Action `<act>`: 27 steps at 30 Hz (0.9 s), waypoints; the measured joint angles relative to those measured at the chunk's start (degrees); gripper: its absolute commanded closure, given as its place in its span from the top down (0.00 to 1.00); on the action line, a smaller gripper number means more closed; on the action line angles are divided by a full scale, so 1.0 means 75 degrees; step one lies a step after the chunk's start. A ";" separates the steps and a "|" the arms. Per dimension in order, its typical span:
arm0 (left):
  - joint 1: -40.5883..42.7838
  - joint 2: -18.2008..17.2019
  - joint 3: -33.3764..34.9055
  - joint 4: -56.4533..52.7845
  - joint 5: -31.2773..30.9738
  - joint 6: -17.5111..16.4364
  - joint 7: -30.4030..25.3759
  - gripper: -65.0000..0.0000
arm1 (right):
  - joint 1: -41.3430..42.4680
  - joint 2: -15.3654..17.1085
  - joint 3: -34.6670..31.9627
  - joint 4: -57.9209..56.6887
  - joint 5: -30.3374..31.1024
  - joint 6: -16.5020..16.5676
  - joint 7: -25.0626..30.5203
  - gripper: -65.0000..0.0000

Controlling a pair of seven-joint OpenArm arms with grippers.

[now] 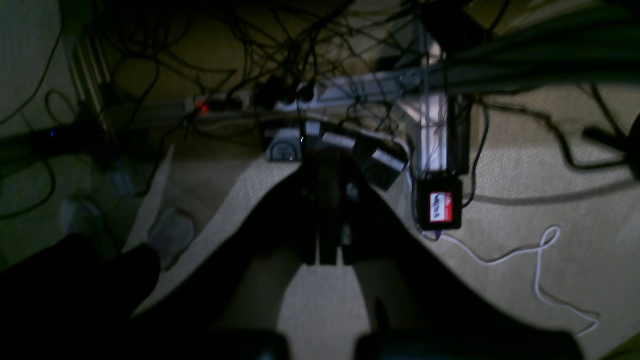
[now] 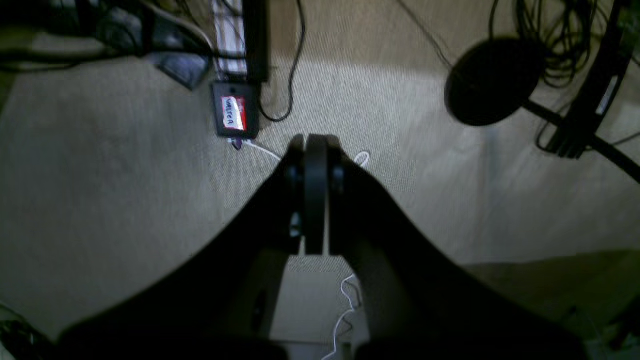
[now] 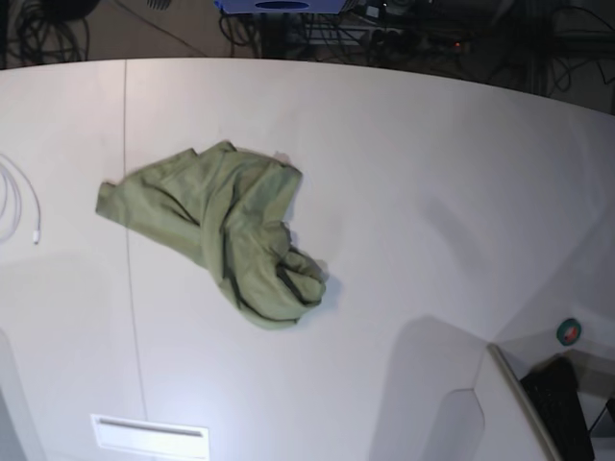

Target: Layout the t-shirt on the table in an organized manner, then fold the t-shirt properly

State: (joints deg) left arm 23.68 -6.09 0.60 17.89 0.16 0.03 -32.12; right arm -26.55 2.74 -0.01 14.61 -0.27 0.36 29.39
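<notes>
Crumpled olive t-shirt left of centre in the base view, bunched into an uneven heap on the white counter, unfolded. Broader, flatter part toward the upper left of the frame, tighter wad of folds at the lower right. Just right of the thin dark seam running down the counter, its left tip crossing it. White cable at the far left edge, apart from the shirt. No arm over the counter in the base view.

Left end effector in the left wrist view: dark, blurred, pointing down at beige carpet, jaws pressed together with nothing between them. Small black box with red-and-white label right of centre, tangled wires across the top.

Right end effector in the right wrist view: likewise closed and empty, above the same carpet, labelled box at upper left, round black base at upper right.
</notes>
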 measured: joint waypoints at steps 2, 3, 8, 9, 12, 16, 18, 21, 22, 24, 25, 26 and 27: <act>-0.0003 -0.0003 0.0000 0.0041 0.0000 0.0003 -0.0064 0.00 | 0.0017 0.0003 0.0000 0.0041 0.0000 0.0000 0.0006 0.00; 0.0000 -0.0017 0.0012 0.0058 0.0017 -0.0003 -0.0070 0.00 | 0.0009 0.0003 0.0000 0.0058 0.0000 0.0000 0.0041 0.00; 0.0358 -0.0271 0.0026 0.0157 0.0134 0.0000 -0.0184 0.00 | -0.0731 0.0032 0.0003 0.0740 -0.0003 0.0000 -0.0026 0.00; 0.0501 -0.0321 0.0026 0.0140 0.0277 0.0006 -0.0152 0.00 | -0.1026 0.0055 0.0003 0.1052 0.0009 -0.0006 0.0029 0.00; 0.0857 -0.0423 0.0012 0.0149 0.0953 0.0020 -0.0096 0.00 | -0.1804 0.0114 0.0026 0.2212 0.0032 -0.0026 -0.0335 0.00; 0.1463 -0.0420 -0.0055 0.1207 0.0970 0.0000 -0.0128 0.00 | -0.2562 0.0108 0.0023 0.3972 0.0023 -0.0041 -0.1058 0.00; 0.1862 -0.0527 -0.0055 0.2011 0.0656 -0.0003 -0.0119 0.00 | -0.2932 0.0108 0.0023 0.4870 0.0026 -0.0041 -0.1416 0.00; 0.2521 -0.0766 -0.0017 0.3381 0.0073 0.0020 -0.0067 0.00 | -0.3439 0.0041 0.0399 0.6059 0.0020 0.0017 -0.1935 0.00; 0.2751 -0.0839 -0.0009 0.3870 -0.0070 0.0023 -0.0038 0.00 | -0.3587 0.0006 0.0612 0.6443 0.0003 0.0015 -0.2157 0.00; 0.3168 -0.0970 0.0009 0.4765 -0.0335 0.0020 -0.0017 0.00 | -0.3826 -0.0038 0.0947 0.7120 0.0009 0.0000 -0.2495 0.00; 0.3354 -0.1017 0.0023 0.5176 -0.0437 0.0003 -0.0015 0.00 | -0.3914 -0.0058 0.1070 0.7431 0.0000 -0.0012 -0.2684 0.00; 0.3503 -0.1072 0.0032 0.5575 -0.0530 -0.0003 -0.0044 0.00 | -0.3972 -0.0061 0.1180 0.7682 0.0003 -0.0006 -0.2731 0.00; 0.3599 -0.1139 0.0041 0.5928 -0.0656 -0.0006 -0.0003 0.00 | -0.3998 -0.0070 0.1253 0.7909 0.0006 -0.0012 -0.2882 0.00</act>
State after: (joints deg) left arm 50.68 -14.63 0.91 62.35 -4.75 -0.01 -32.14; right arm -56.53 2.22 9.39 73.93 -0.23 0.27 7.77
